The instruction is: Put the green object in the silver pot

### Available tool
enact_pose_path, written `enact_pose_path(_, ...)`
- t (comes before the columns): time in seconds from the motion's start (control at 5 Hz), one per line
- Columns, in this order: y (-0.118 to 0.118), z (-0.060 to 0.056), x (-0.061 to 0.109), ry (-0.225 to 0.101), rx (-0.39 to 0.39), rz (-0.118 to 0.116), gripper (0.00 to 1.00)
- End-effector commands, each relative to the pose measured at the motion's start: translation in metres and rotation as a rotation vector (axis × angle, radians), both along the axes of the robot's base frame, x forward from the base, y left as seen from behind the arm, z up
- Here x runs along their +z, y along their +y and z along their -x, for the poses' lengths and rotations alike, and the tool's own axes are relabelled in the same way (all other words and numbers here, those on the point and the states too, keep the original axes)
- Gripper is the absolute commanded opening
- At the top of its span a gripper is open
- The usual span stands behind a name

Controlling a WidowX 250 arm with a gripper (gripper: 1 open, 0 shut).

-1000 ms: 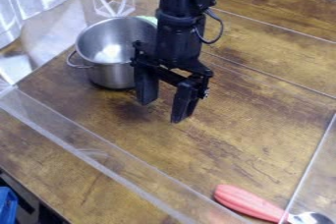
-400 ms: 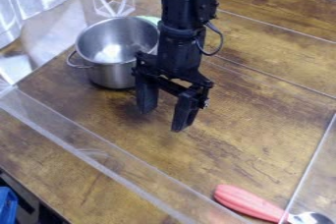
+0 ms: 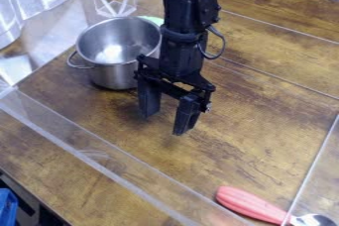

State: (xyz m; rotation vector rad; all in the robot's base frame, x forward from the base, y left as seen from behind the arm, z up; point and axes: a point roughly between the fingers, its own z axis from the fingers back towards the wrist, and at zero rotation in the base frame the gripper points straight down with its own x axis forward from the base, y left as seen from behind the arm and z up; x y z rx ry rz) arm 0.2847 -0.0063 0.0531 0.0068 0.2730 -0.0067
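black pincer (image 3: 169, 111) spread wide, empty, low over the brown wooden counter (image 3: 252, 121). just beside the round shiny steel pot (image 3: 115, 52). red-handled spoon (image 3: 255, 203) well apart.

No readable text, label, brand or number anywhere

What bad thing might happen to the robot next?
1. The gripper hangs open and empty above the table, and a light green object shows just behind the pot's rim. It is partly hidden, so a grab could miss it.
2. The pot sits right beside the arm; a sideways swing might knock it.
3. A clear wall stands along the near edge, and the arm might bump it.
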Motion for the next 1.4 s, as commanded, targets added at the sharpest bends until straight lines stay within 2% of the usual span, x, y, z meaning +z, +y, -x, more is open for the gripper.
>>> enact_pose_path(0.0, 0.007, -0.0033, 0.0056, -0.029, 0.025, -0.003, 0.0)
enact_pose_path(1.2, 0.0078, -0.004, 0.0067, -0.034, 0.038, -0.006, 0.0)
